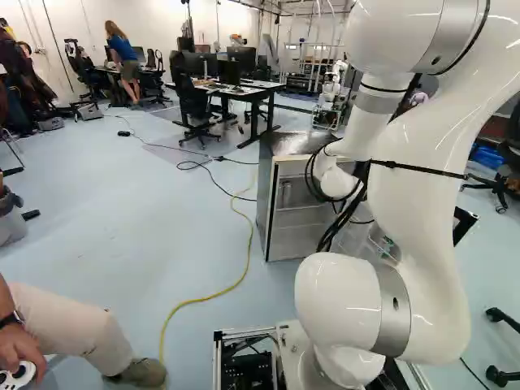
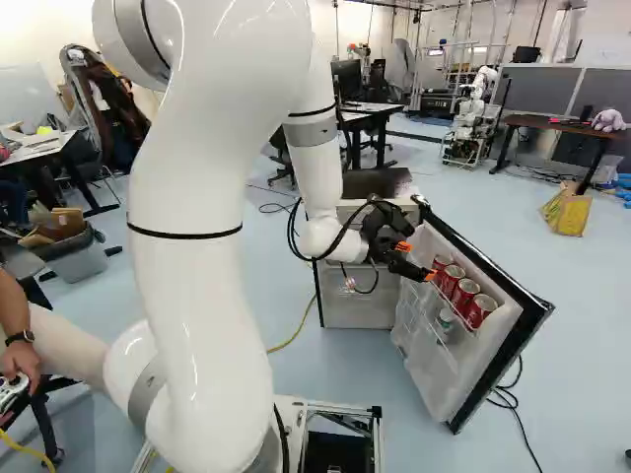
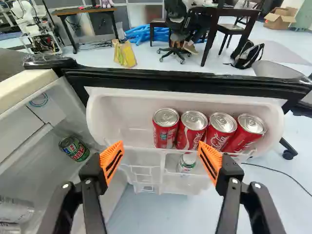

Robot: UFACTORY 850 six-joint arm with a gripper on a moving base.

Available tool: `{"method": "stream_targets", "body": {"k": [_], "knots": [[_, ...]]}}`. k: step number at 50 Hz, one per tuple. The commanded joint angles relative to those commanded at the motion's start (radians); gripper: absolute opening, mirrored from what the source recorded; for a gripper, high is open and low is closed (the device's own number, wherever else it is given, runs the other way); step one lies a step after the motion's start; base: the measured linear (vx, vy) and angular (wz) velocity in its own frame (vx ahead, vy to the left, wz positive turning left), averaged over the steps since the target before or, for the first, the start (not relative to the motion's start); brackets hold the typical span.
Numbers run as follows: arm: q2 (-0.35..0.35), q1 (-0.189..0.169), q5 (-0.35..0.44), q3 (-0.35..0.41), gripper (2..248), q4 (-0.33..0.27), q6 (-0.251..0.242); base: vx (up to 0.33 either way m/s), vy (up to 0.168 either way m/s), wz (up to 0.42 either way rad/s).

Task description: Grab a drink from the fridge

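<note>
Arm [image 2: 212,197] arched high, forearm [image 2: 317,177] sloping down | end effector [image 2: 418,261] spread open | red cans [image 3: 193,134] ahead

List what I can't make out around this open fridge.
Wrist view: the silvery item inside the fridge, cut off by the edge.
Wrist view: base of the lower can, hidden by the door rack.
Left base view: the four red cans, hidden by the arm.

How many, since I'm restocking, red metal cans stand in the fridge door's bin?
4, running outward from the grey fridge body: first red metal can, second can, third can, fourth can. None looks hidden in the white plastic bin.
</note>
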Motion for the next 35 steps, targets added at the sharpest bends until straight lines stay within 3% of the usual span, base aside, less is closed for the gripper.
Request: {"method": "stream_targets", "body": {"k": [10,30,31,35], "knots": [[0.000,0.000,0.000,0.000,189,0.000,0.000,0.000,0.000,0.000],[0.000,0.000,0.000,0.000,191,0.000,0.000,0.000,0.000,0.000],[0.000,0.000,0.000,0.000,179,0.000,0.000,0.000,0.000,0.000],[0.000,0.000,0.000,0.000,179,0.000,0.000,0.000,0.000,0.000]]}}
